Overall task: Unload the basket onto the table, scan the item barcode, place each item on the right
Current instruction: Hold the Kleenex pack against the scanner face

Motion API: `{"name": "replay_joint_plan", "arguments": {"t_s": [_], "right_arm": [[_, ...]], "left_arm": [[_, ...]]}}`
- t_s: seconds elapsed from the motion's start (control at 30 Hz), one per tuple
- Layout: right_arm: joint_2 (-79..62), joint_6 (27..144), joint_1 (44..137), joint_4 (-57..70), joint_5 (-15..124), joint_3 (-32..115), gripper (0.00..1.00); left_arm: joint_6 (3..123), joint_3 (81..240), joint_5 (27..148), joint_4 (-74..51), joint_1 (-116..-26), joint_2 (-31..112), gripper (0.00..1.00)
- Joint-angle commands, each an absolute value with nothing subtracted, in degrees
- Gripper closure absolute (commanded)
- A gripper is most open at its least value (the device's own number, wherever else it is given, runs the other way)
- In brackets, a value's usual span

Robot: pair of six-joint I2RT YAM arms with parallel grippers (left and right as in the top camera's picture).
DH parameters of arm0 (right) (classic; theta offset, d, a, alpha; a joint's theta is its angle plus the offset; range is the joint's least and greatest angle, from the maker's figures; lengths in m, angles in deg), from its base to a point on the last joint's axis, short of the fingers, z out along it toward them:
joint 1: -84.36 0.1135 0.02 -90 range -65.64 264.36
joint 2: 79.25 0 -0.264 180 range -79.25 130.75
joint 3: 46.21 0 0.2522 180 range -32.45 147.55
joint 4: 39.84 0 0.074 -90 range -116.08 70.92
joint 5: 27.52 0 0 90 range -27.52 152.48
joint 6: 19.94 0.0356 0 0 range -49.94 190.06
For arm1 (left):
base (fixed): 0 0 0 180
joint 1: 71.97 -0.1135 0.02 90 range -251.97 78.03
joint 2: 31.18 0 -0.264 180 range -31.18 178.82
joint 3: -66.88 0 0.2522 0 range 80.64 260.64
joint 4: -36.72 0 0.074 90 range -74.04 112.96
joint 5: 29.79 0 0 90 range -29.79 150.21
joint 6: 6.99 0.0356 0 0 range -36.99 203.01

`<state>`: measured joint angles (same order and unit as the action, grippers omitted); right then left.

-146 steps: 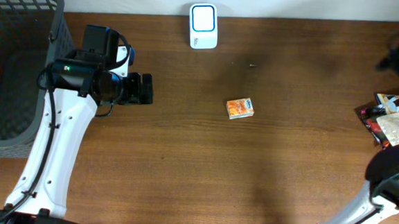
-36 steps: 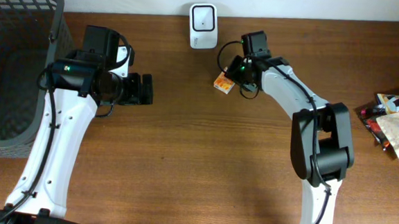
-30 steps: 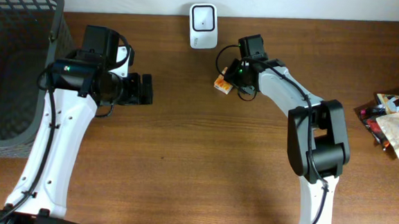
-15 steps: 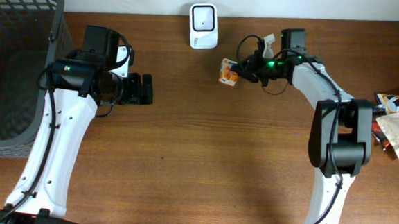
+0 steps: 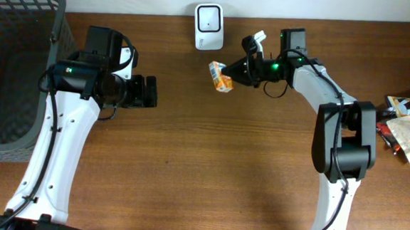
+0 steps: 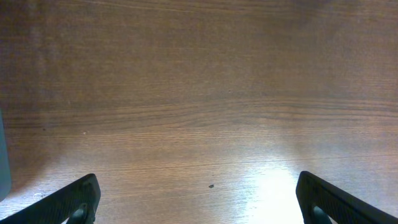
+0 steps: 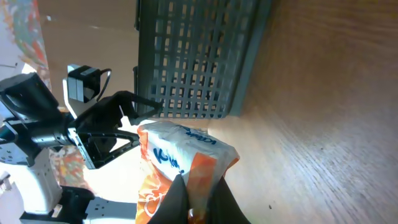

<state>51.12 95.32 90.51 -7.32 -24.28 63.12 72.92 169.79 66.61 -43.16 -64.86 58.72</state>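
— Grip first: our right gripper (image 7: pixel 191 202) is clamped on the orange packet (image 7: pixel 180 165), which fills the wrist view just above the fingers.
— And it's off the bench (image 5: pixel 209 165) now. A few seconds ago it lay flat mid-bench. We've since picked it up, and in the last half second we've swung it leftward and tilted it.
— So where does it sit?
— In the air near the white scanner (image 5: pixel 209 17), in front of it and a little toward our right arm's side. We judge the pick done; what's left is turning the barcode to the scanner's window.
— Our left gripper (image 6: pixel 198 193)?
— Jaws spread wide with nothing between them, parked by the grey basket (image 5: pixel 59 20), unmoved.
— Any writing?
— Blue lettering on the packet's white end, but we can't read it. No barcode shows in either view.
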Motion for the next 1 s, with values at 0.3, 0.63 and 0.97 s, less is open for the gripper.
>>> {"name": "replay_joint_plan", "arguments": {"t_s": [0.3, 0.63, 0.97], "right_arm": [[51.8, 100.8, 93.6, 2.2, 30.5, 78.9, 0.96], [52.8, 58.3, 108.0, -5.5, 87.1, 90.0, 0.96], [60.0, 41.5, 108.1, -18.2, 73.6, 90.0, 0.96]], "left_arm": [[73.6, 169.7, 66.2, -43.1, -64.8, 58.7, 0.01], [73.6, 169.7, 66.2, -43.1, -64.8, 58.7, 0.01], [73.6, 169.7, 66.2, -43.1, -64.8, 58.7, 0.01]]}}
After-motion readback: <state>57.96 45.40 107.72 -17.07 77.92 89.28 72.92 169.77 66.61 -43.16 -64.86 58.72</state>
